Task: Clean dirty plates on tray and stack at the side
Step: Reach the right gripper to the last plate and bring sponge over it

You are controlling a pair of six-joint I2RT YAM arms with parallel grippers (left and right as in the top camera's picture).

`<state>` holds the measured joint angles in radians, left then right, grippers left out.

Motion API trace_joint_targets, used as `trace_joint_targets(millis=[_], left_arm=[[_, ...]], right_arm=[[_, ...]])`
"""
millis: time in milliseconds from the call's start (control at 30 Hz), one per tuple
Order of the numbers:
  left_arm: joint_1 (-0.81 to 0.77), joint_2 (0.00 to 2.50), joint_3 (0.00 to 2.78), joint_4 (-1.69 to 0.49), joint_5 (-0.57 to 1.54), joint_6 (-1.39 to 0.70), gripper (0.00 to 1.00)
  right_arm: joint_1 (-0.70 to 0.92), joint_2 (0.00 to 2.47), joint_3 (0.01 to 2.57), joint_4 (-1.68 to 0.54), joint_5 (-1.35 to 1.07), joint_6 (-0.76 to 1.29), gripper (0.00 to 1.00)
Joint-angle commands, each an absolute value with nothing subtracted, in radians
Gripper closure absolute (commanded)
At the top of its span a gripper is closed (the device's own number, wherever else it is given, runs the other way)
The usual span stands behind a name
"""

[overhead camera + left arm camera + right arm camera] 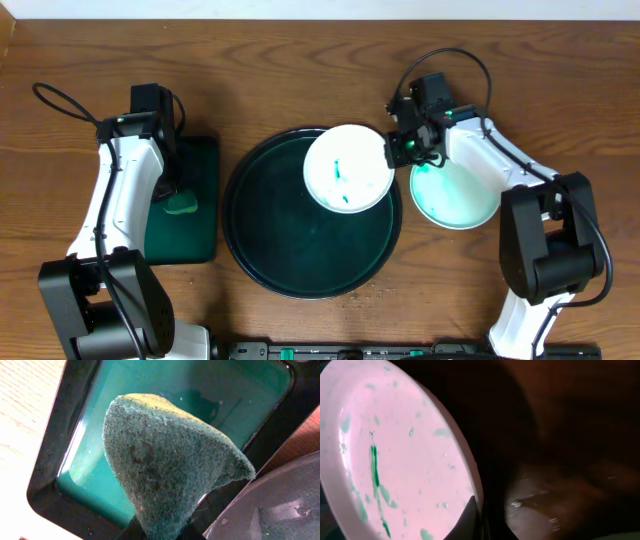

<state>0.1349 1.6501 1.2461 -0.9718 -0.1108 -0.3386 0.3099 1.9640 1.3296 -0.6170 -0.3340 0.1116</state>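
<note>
The left gripper (178, 190) is shut tight on a green sponge (170, 470). The sponge is rough and fuzzy, and it bends into a pointy shape where it is pinched. It hangs over the small tray (200, 400), a dark box shape with blue-green water in it. That small tray sits on the table (300, 60) just left of the round tray (300, 250). The right gripper (395, 150) is closed on the right edge of the streaked plate (347, 167). In the right wrist view, 2 dark fingers pinch the rim of this plate. The plate is white with green lines and spots on it. It is over the far right part of the round tray, and its edge goes a bit past the tray's rim. I cannot tell if it is lifted. The tinted plate (455, 200) lies on the table just right of the round tray, partly under the right arm.
</note>
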Motion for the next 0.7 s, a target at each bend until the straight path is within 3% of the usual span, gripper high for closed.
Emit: trace_joint_targets(millis=[0,367,667], left_arm=[[0.140,1.629,1.267,-0.975,-0.110,-0.323,0.93],[0.074,1.629,1.262,-0.959,0.014,-0.323,0.93],[-0.085,1.631,1.262,-0.933,0.015,-0.374,0.93]], right_arm=[[0.371,1.901,1.349,-0.645,-0.386,0.195,0.99],[0.524,1.963,1.335,-0.665,-0.319,0.428,0.99],[0.518,2.065,1.335,-0.645,-0.360,0.486,0.99]])
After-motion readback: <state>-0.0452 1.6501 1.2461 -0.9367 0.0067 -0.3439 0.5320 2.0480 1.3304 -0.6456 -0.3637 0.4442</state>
